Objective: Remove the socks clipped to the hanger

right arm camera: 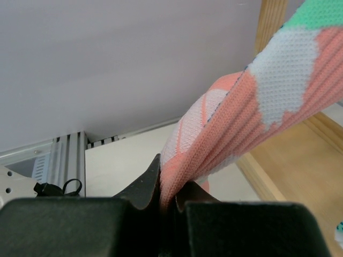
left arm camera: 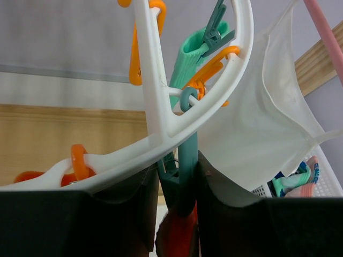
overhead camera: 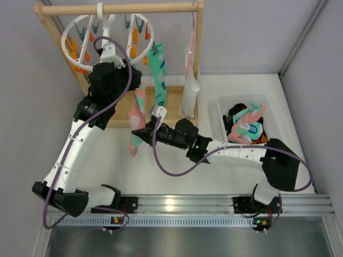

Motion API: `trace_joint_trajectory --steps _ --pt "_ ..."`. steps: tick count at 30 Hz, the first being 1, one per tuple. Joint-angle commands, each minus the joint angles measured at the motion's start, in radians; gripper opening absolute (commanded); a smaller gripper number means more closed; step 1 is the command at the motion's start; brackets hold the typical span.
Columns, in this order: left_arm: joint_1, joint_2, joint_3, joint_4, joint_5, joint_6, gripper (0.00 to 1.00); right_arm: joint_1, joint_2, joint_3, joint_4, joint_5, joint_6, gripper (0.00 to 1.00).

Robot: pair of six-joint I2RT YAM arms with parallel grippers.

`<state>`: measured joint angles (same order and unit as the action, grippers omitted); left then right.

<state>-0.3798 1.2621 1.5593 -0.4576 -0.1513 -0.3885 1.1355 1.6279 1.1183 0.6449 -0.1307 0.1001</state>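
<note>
The white ring hanger (overhead camera: 72,33) hangs from the wooden bar at the top left. My left gripper (overhead camera: 134,80) reaches up under it. In the left wrist view it (left arm camera: 181,182) is shut on a teal clip (left arm camera: 187,160) below the hanger ring (left arm camera: 161,107). A pink sock (overhead camera: 138,113) hangs below that clip. My right gripper (overhead camera: 140,130) is shut on the sock's lower part, and the right wrist view shows it (right arm camera: 170,201) pinching the sock (right arm camera: 241,123). A mint-green sock (overhead camera: 159,75) is still clipped to the ring (left arm camera: 188,58).
A long pale white-pink cloth (overhead camera: 189,85) hangs from the wooden rack (overhead camera: 123,8) right of the hanger. A clear bin (overhead camera: 224,107) at the right holds several loose socks (overhead camera: 247,127). A grey wall stands behind the rack.
</note>
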Motion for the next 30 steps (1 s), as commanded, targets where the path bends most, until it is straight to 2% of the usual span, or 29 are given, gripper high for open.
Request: trace_joint_trajectory --steps 1,12,13,15,16,21,22,23,24,27,30 --pt "0.002 0.014 0.016 0.158 0.003 0.028 0.0 0.0 -0.06 -0.037 0.053 -0.053 0.007 0.0" --pt "0.002 -0.012 -0.001 0.158 -0.002 0.008 0.0 -0.006 -0.186 -0.178 0.015 -0.026 -0.017 0.0" --pt "0.001 -0.02 -0.008 0.158 -0.002 -0.003 0.04 -0.006 -0.229 -0.19 0.003 -0.014 -0.016 0.0" --pt "0.002 -0.047 -0.04 0.158 -0.01 -0.019 0.22 -0.006 -0.276 -0.198 -0.069 0.012 -0.022 0.0" --pt "0.002 -0.056 -0.051 0.157 -0.01 -0.036 0.5 -0.006 -0.325 -0.204 -0.108 0.069 -0.028 0.0" --pt "0.002 -0.128 -0.099 0.155 0.013 -0.065 0.78 -0.025 -0.529 -0.242 -0.405 0.328 0.002 0.0" --pt "0.002 -0.141 -0.119 0.157 0.03 -0.07 0.86 -0.051 -0.56 -0.261 -0.448 0.401 0.045 0.0" --pt "0.002 -0.153 -0.128 0.157 0.042 -0.076 0.98 -0.071 -0.589 -0.264 -0.506 0.426 0.071 0.0" --pt "0.002 -0.186 -0.137 0.154 0.056 -0.09 0.98 -0.1 -0.647 -0.264 -0.602 0.443 0.094 0.0" --pt "0.001 -0.249 -0.197 0.152 0.101 -0.108 0.98 -0.238 -0.745 -0.255 -0.74 0.488 0.144 0.0" --pt "0.001 -0.355 -0.29 0.148 0.14 -0.119 0.98 -0.408 -0.76 -0.168 -0.94 0.519 0.124 0.0"
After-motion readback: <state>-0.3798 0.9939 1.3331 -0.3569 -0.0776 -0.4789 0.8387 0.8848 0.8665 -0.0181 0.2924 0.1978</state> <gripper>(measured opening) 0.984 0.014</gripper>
